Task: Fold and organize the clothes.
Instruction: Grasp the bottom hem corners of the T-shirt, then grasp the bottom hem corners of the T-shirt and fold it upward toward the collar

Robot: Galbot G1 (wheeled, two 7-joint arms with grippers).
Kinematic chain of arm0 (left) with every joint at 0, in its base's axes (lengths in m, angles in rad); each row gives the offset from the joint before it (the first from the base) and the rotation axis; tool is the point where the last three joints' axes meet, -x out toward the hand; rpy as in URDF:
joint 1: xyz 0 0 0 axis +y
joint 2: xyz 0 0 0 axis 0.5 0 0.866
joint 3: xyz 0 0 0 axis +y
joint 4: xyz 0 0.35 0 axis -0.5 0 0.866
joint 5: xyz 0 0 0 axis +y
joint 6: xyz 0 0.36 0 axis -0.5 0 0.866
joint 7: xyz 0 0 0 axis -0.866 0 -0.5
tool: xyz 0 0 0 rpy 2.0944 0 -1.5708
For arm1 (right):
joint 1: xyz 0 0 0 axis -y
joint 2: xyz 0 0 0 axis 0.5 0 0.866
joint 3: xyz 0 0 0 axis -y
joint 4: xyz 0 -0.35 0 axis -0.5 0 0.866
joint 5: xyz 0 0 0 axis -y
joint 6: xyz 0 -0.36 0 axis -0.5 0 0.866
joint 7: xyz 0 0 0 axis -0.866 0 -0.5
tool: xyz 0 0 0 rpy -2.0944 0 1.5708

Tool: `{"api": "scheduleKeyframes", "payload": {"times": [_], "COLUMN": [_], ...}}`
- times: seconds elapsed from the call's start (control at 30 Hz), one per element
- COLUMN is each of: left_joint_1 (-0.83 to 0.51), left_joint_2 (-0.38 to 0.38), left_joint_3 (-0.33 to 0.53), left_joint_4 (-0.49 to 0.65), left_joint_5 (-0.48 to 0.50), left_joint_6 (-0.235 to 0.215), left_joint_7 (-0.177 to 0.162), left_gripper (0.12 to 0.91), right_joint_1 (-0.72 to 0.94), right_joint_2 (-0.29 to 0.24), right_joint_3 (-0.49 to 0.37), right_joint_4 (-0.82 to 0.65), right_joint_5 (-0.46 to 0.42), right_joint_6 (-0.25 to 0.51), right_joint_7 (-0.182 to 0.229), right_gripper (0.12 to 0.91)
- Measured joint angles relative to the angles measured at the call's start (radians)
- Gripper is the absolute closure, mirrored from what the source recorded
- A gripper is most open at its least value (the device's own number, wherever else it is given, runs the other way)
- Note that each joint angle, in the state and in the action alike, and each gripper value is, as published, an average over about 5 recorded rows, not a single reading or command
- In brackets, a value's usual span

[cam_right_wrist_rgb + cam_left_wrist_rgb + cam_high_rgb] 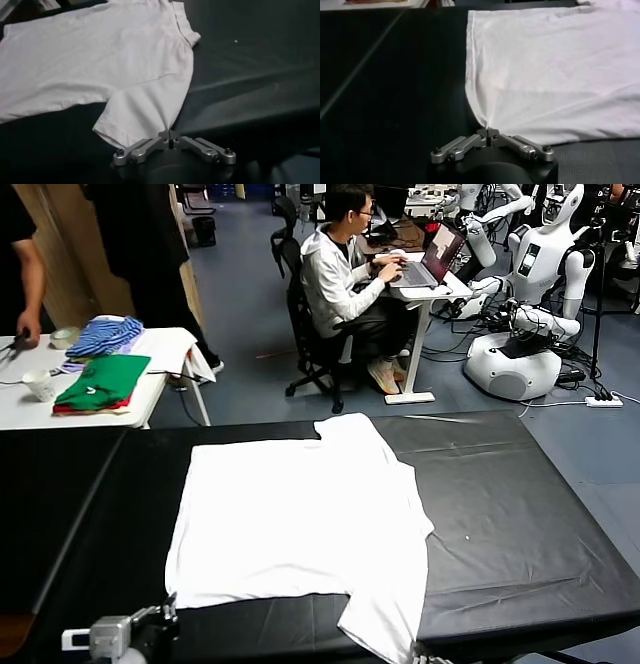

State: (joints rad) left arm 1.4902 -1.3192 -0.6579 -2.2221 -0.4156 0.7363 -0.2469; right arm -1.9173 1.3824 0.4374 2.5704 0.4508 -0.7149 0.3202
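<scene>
The white T-shirt (300, 519) lies spread flat on the black table (520, 514), plain side up, collar toward the right. My left gripper (488, 132) is shut on the near left hem corner of the shirt (550, 65), the cloth drawn to a point between its fingertips. In the head view it sits at the table's near left (166, 614). My right gripper (169, 135) is shut on the tip of the near sleeve (145, 110), which hangs over the front edge. The printed side does not show.
A white side table (150, 399) at the far left holds folded green and red garments (105, 381), a blue-striped garment (105, 336) and a cup (40, 385). A seated person (345, 279) and parked robots (525, 334) are beyond the black table.
</scene>
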Motion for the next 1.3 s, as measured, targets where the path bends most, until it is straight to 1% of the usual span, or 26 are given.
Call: {"api": "scheduleKeyframes", "payload": {"times": [0.17, 0.27, 0.37, 0.8, 1.0, 1.23, 1.3], "left_joint_1": [-0.035, -0.053, -0.071, -0.113, -0.128, -0.146, -0.151], "left_joint_2": [0.008, 0.013, 0.017, 0.022, 0.027, 0.035, 0.034], "left_joint_3": [0.005, 0.012, 0.017, 0.033, 0.035, 0.036, 0.037], "left_joint_4": [0.019, 0.032, 0.045, 0.094, 0.105, 0.1, 0.103], "left_joint_5": [-0.006, -0.007, -0.007, -0.002, -0.004, -0.024, -0.023], "left_joint_6": [0.0, 0.0, 0.0, 0.0, 0.0, 0.0, -0.01], "left_joint_7": [-0.001, -0.001, 0.0, 0.001, -0.001, -0.001, -0.005], "left_gripper": [0.883, 0.883, 0.883, 0.883, 0.883, 0.883, 0.883], "right_joint_1": [0.088, 0.141, 0.196, 0.43, 0.503, 0.569, 0.583], "right_joint_2": [-0.007, -0.001, 0.003, 0.015, 0.015, 0.015, 0.016], "right_joint_3": [0.048, 0.058, 0.061, 0.03, 0.027, 0.002, -0.006], "right_joint_4": [-0.01, -0.046, -0.089, -0.269, -0.328, -0.393, -0.41], "right_joint_5": [-0.008, -0.019, -0.02, -0.036, -0.037, -0.043, -0.048], "right_joint_6": [0.087, 0.135, 0.163, 0.19, 0.189, 0.184, 0.184], "right_joint_7": [-0.039, -0.057, -0.067, -0.077, -0.092, -0.093, -0.093], "right_gripper": [0.884, 0.884, 0.884, 0.884, 0.884, 0.884, 0.884]}}
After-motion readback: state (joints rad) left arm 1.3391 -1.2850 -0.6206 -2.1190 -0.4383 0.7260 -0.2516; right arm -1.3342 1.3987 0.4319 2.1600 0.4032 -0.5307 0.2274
